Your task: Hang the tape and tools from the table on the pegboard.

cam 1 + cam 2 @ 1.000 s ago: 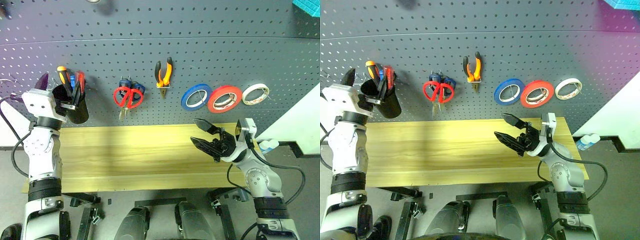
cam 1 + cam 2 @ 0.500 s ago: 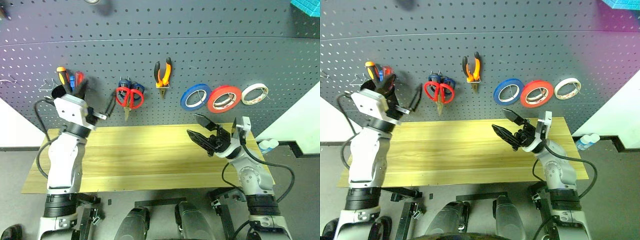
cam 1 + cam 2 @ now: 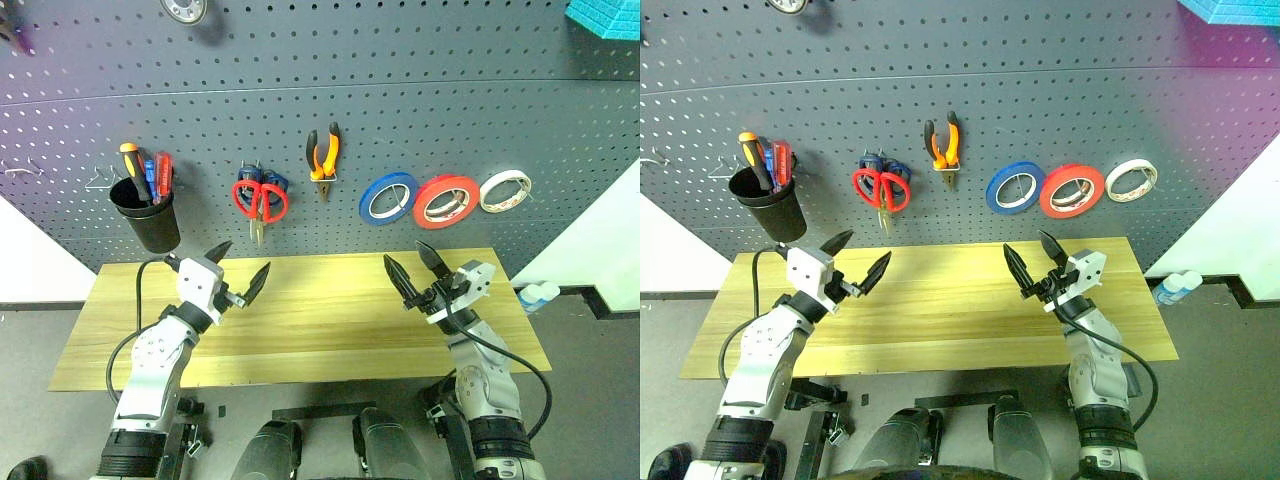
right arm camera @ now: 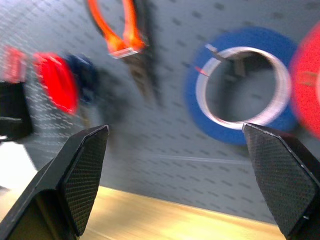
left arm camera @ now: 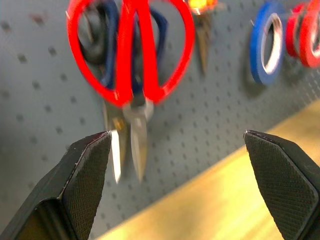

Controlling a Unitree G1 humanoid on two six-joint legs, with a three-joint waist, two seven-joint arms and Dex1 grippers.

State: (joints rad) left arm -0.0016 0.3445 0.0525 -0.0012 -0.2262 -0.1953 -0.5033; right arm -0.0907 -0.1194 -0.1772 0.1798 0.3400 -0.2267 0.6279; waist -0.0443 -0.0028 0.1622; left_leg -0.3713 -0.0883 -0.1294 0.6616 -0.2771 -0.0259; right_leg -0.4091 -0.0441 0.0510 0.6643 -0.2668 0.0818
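From the head views, the red tape [image 3: 445, 199], pliers [image 3: 322, 157] and red scissors [image 3: 260, 198] hang on the pegboard [image 3: 400, 110] at twelve o'clock, the table [image 3: 320, 330] bare; left gripper [image 3: 238, 268] and right gripper [image 3: 410, 266] gape wide, empty. In the left wrist view, the scissors look stiff and slick-bladed, best taken by the handle loops. In the right wrist view, the pliers hang at eleven o'clock, probably heavy and rigid.

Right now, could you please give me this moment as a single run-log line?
tape: on pegboard | scissors, pliers: hung | left end effector: open, empty | right end effector: open, empty
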